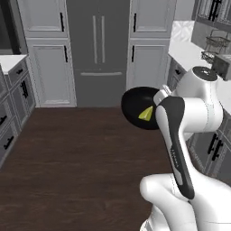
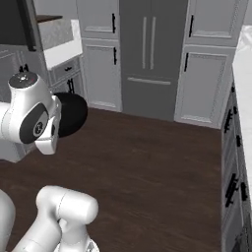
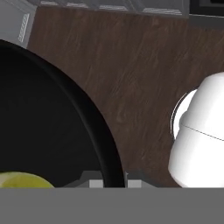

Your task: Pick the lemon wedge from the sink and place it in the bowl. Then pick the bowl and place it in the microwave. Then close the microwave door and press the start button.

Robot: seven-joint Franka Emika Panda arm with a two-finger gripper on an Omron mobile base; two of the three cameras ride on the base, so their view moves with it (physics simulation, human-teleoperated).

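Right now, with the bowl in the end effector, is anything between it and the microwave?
I cannot tell. The end effector is shut on the rim of the bowl, lemon wedge inside, carried over bare wood floor. Nothing stands near the bowl.

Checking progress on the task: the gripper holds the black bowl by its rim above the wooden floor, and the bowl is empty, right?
Not empty. The left base view shows the lemon wedge lying in the bowl. The gripper does hold its rim over the wooden floor.

Glossy black bowl (image 1: 135, 108), dark wood-grain floor (image 1: 81, 153), matt grey cabinets (image 1: 49, 67)
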